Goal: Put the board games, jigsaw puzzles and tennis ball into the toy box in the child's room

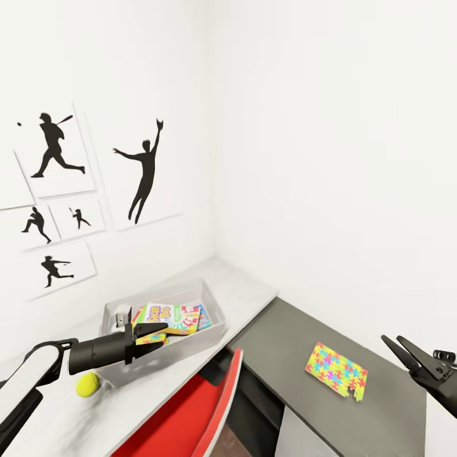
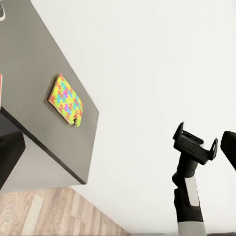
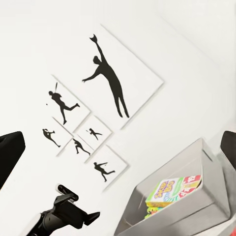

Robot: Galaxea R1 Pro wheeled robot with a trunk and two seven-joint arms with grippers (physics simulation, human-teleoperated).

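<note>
The toy box [image 1: 212,330] sits far left on the table [image 1: 254,298], already holding board games [image 1: 171,317]. One puzzle [image 1: 336,370] lies on the dark table at right, the ball [image 1: 88,384] near left of the box. The left pincer [image 1: 152,331] hovers short of the box, released and empty. The right pincer [image 1: 403,352] hangs spread near the puzzle, likely to take it next.

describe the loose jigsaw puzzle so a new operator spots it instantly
Find the dark grey table against the white wall, right of the lighter table carrying the toy box. The jigsaw puzzle lies flat on it, alone, between the red chair and the right hand. It is a multicoloured rectangle of interlocking pieces with a notch missing at one corner.
</note>
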